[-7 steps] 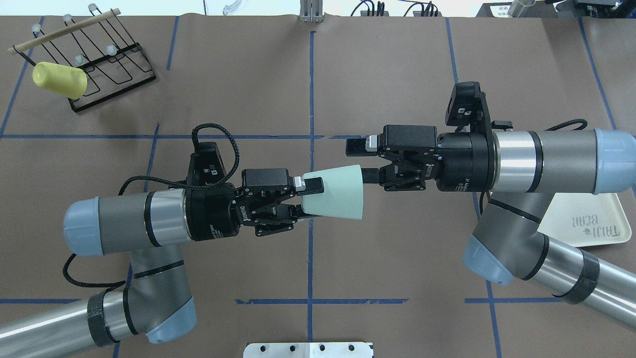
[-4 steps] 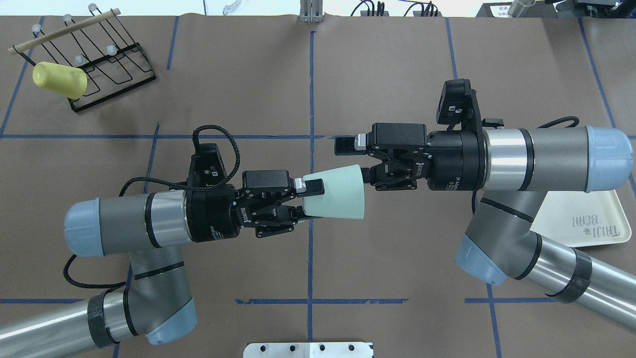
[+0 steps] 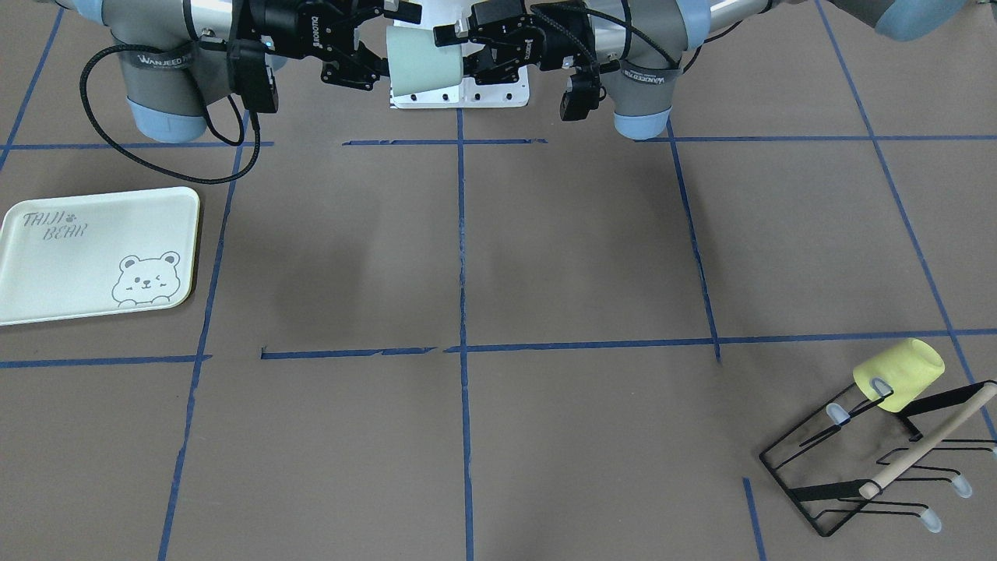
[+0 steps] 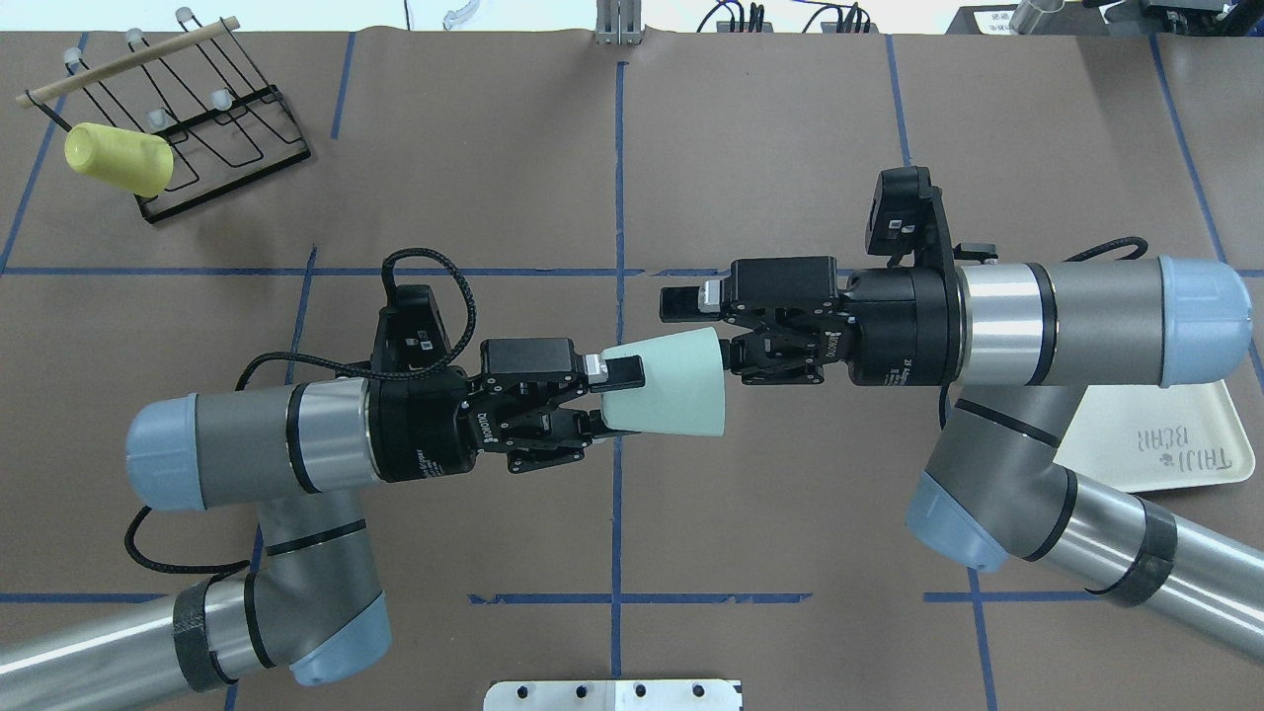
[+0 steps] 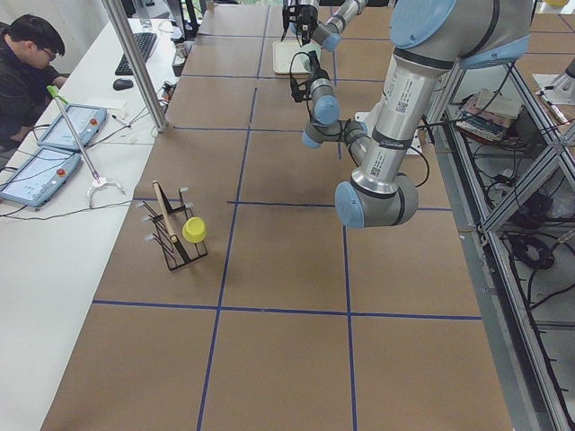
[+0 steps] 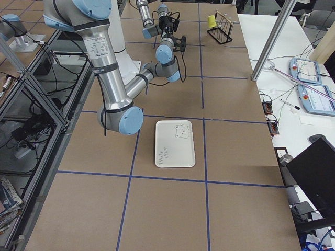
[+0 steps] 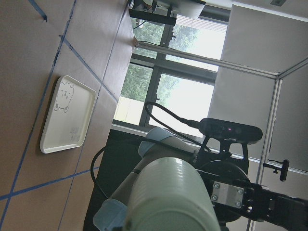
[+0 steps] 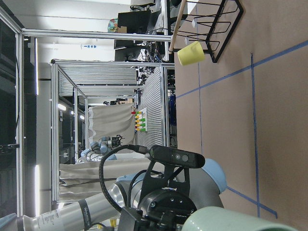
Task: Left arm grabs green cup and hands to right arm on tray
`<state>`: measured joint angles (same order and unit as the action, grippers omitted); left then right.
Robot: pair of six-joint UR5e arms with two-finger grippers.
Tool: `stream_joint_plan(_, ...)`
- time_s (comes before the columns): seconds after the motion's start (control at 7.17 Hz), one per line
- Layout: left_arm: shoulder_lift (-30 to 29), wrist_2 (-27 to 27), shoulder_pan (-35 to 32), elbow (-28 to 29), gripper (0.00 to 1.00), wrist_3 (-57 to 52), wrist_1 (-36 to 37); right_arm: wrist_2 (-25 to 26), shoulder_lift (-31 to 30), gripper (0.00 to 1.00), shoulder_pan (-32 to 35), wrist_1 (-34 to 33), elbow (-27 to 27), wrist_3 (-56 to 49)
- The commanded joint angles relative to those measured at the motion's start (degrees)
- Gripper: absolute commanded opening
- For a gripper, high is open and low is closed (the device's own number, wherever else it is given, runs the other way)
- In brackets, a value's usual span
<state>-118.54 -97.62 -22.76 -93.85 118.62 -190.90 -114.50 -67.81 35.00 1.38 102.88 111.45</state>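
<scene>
Over the table (image 4: 790,148) middle: cup (image 4: 667,387) sideways, left arm (image 4: 247,449) to its left, right arm (image 4: 1086,321) to its right. Under right arm, flat: tray (image 4: 1165,434). Far left corner: rack (image 4: 197,118) with second cup (image 4: 118,158) on it.

tray (image 3: 70,265) and rack (image 3: 837,491) well apart, tabletop (image 3: 545,257) between

Brown table (image 4: 790,148) with blue tape grid (image 4: 618,148), windows (image 7: 183,103), white operator desk (image 5: 36,296)

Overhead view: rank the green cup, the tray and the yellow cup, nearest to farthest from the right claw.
1. Green cup, table centre, at the right claw's tips.
2. Tray, lower right, under the right arm.
3. Yellow cup, far left, on the rack.
</scene>
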Motion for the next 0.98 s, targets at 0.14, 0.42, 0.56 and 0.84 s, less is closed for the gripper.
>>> stream_joint_plan(0.14, 0.06, -0.03, 0.00, -0.11, 0.51, 0.03, -0.18, -0.28, -0.31, 0.51, -0.38, 0.11, -0.14, -0.09)
stream_joint_plan(0.42, 0.24, -0.03, 0.00, -0.11, 0.51, 0.03, -0.27, -0.46, -0.31, 0.29, -0.38, 0.29, -0.14, -0.09)
stream_joint_plan(0.56, 0.24, -0.03, 0.00, -0.11, 0.51, 0.03, -0.27, -0.55, -0.66, 0.28, -0.46, 0.29, -0.14, -0.09)
stream_joint_plan(0.84, 0.24, 0.06, 0.00, -0.11, 0.56, -0.06, -0.27, -0.55, -0.92, 0.26, -0.55, 0.37, -0.14, -0.09)
